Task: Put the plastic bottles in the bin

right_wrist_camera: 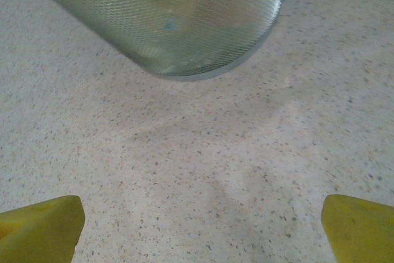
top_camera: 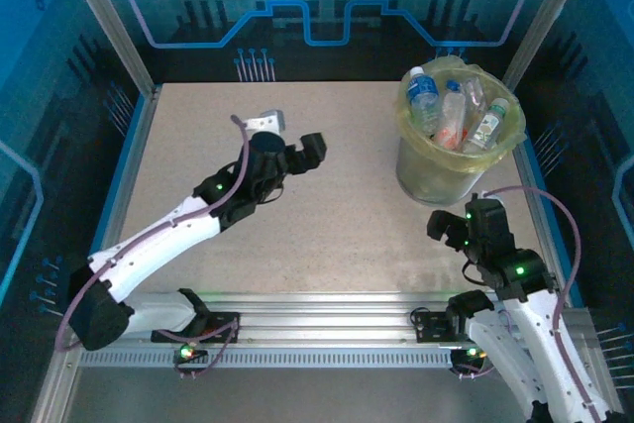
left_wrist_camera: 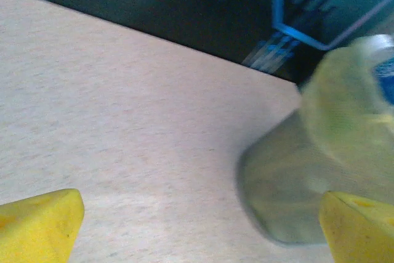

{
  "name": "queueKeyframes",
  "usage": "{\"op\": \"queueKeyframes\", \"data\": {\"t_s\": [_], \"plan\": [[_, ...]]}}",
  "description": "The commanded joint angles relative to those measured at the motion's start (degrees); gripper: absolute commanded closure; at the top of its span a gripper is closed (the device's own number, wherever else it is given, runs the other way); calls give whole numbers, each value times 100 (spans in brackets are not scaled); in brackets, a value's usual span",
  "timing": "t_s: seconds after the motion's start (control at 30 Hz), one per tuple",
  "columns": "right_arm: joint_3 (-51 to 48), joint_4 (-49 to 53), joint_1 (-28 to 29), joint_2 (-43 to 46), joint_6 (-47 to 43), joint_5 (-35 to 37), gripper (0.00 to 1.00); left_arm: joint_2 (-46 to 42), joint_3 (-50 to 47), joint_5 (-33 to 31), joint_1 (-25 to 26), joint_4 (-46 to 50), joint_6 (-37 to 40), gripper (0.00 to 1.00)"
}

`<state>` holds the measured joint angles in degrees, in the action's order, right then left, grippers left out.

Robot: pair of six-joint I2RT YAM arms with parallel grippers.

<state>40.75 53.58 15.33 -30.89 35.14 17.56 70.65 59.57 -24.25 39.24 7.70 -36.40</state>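
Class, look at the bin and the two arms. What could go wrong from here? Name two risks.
1. Several plastic bottles poke above the rim of the bin; a knock could spill one onto the table.
2. The open right gripper sits close to the bin's base, so a careless swing might shove or tip it.

Top camera looks down from behind the near edge over the whole worktop [top_camera: 337, 205]. Both wrist cameras share the bin [top_camera: 441, 170]; right closest.
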Motion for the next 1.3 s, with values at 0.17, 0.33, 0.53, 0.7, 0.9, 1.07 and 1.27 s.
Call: {"op": "queueKeyframes", "data": {"t_s": [0.17, 0.33, 0.53, 0.7, 0.9, 1.07, 1.27], "plan": [[-409, -1810, 1359, -465, -1059, 891, 0, -836, -1312, -556, -562, -683, 424, 1], [-838, -3106, 1719, -764, -2216, 1130, 0, -895, -1733, -882, -788, -1070, 1145, 1], [-1487, -4480, 1552, -568, -3325, 1287, 0, -878, -2344, -837, -1257, -2141, 2006, 1], [-1914, -5106, 615, -451, -3598, 333, 0, -661, -2907, -795, -1569, -3411, 2916, 1], [-2164, -5612, -502, -994, -3537, -520, 0, -5, -3272, -278, -1997, -4504, 3226, 1], [-2340, -6200, -984, -1403, -3563, -666, 0, 618, -3262, 18, -2117, -5167, 3346, 1], [-2432, -7336, -1386, -2194, -3615, -1033, 0, 847, -3238, 288, -2306, -5426, 3581, 1]]}}
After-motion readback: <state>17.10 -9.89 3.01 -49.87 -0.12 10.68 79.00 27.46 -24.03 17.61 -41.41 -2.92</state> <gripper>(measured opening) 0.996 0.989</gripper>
